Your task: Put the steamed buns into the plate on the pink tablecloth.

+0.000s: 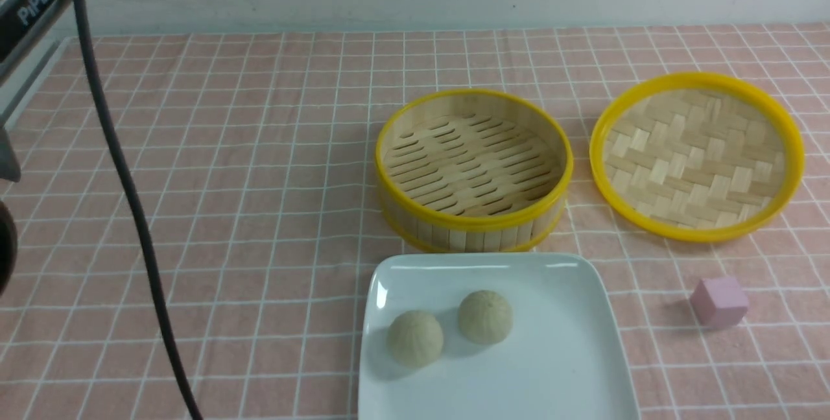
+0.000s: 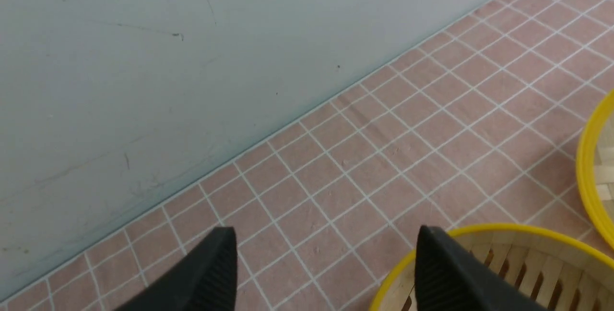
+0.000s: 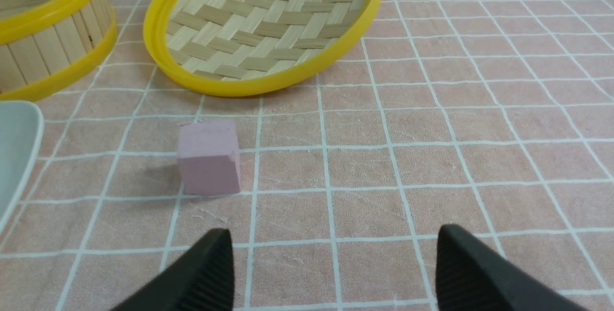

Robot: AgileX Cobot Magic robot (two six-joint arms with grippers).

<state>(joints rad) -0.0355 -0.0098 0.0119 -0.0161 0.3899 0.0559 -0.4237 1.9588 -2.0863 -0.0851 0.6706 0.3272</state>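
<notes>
In the front view, the plate (image 1: 570, 355) is seen closest, at the near edge of the desk, on the pink tablecloth (image 1: 259, 180). Both steamed buns (image 1: 485, 316) are found lying in it, close side by side, so the job looks done. The empty basket (image 1: 473, 222) is set just behind the plate. The lid (image 1: 697, 233) and a pink cube (image 1: 718, 302) are placed by the right edge. A black cable (image 1: 123, 174) is hung down by the left edge.

In the left wrist view, the left claw (image 2: 326, 234) is held wide apart and empty, by the basket.

In the right wrist view, the right claw (image 3: 333, 234) is spread apart too, empty, low near the cube.

The buns are round, so they could be rolled off if the plate is bumped by an arm or caught by the cable.
</notes>
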